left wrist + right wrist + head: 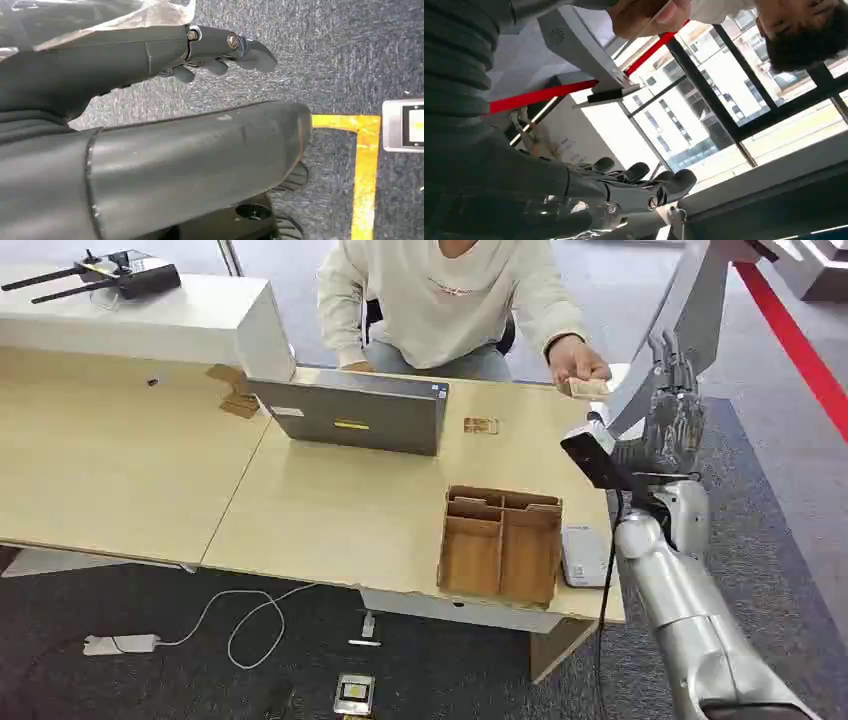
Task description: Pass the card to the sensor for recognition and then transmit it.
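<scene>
Person's hand (577,360) grips the card (586,388), small, tan, long axis across the desk (330,520), just beside the right hand (672,410), raised, fingers spread, empty. Left hand (220,52) loose, empty.

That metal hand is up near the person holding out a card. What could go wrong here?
The right hand is raised with nothing in it, close to the person's hand offering the card. The fingers could bump the person, or close badly so the card falls. The arm's own wrist camera sits just below the hand; its cable could catch while reaching.
</scene>
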Controlling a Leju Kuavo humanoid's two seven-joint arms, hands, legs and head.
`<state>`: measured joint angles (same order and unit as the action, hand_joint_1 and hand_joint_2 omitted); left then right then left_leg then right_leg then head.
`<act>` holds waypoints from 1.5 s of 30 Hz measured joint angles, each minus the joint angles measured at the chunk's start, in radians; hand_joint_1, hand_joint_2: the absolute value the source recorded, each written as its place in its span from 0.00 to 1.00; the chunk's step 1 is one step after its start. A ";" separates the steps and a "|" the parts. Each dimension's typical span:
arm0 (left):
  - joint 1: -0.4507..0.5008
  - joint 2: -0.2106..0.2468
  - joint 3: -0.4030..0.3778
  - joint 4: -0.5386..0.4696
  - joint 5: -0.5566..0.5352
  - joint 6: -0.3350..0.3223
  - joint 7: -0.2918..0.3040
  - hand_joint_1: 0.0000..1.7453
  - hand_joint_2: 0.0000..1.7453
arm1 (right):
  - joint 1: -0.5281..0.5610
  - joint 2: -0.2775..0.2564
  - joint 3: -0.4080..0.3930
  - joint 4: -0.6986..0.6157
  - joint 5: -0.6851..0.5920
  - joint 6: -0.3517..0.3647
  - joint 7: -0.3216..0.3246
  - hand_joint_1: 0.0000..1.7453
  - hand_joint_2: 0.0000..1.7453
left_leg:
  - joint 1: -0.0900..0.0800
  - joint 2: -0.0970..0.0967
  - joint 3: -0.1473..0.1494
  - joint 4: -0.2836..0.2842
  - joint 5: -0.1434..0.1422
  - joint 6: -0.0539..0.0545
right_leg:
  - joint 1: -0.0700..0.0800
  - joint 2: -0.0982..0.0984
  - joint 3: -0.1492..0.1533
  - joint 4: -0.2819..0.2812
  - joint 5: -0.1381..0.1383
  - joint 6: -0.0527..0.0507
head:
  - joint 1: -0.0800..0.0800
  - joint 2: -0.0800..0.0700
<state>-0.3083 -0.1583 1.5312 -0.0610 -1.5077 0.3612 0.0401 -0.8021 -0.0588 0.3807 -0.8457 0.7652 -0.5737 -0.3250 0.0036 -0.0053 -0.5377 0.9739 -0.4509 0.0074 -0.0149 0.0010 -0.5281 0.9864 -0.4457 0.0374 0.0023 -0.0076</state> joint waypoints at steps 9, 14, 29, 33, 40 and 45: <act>0.010 -0.003 0.000 0.000 0.030 0.025 -0.024 0.00 0.00 | -0.008 0.023 0.005 0.028 0.005 -0.002 -0.012 0.93 1.00 | 0.000 0.000 0.000 0.000 0.000 0.000 | 0.000 0.000 0.000 0.000 0.000 0.000 | 0.000 0.000; 0.012 -0.005 0.000 0.000 0.031 0.029 -0.029 0.00 0.00 | -0.011 0.030 0.006 0.040 0.000 -0.002 -0.019 1.00 1.00 | 0.000 0.000 0.000 0.000 0.000 0.000 | 0.000 0.000 0.000 0.000 0.000 0.000 | 0.000 0.000; 0.012 -0.008 0.000 0.000 0.027 0.034 -0.036 0.00 0.00 | -0.015 0.035 0.006 0.048 -0.031 0.019 -0.026 1.00 1.00 | 0.000 0.000 0.000 0.000 0.000 0.000 | 0.000 0.000 -0.001 0.000 0.000 0.000 | 0.000 0.000; 0.012 -0.008 0.000 0.000 0.021 0.034 -0.038 0.00 0.00 | -0.015 0.034 0.006 0.048 -0.033 0.020 -0.025 1.00 1.00 | 0.000 0.000 0.000 0.000 0.000 0.000 | 0.000 0.000 -0.001 0.000 0.000 0.000 | 0.000 0.000; 0.012 -0.008 0.000 0.000 0.013 0.034 -0.041 0.00 0.00 | -0.014 0.034 0.006 0.051 -0.042 0.024 -0.009 1.00 1.00 | 0.000 0.000 0.000 0.000 0.000 0.000 | 0.000 0.000 -0.001 0.000 0.000 0.000 | 0.000 0.000; 0.012 -0.008 0.000 0.000 0.036 0.026 -0.035 0.00 0.00 | -0.013 0.031 0.004 0.051 -0.066 0.042 0.002 1.00 1.00 | 0.000 0.000 0.000 0.000 0.000 0.000 | 0.000 0.000 -0.001 0.000 0.000 0.000 | 0.000 0.000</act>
<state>-0.2958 -0.1659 1.5312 -0.0610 -1.4713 0.3872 0.0054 -0.8154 -0.0282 0.3849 -0.7950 0.6996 -0.5314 -0.3227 0.0036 -0.0051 -0.5379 0.9740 -0.4509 0.0073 -0.0149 0.0010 -0.5291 0.9863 -0.4457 0.0374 0.0027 -0.0076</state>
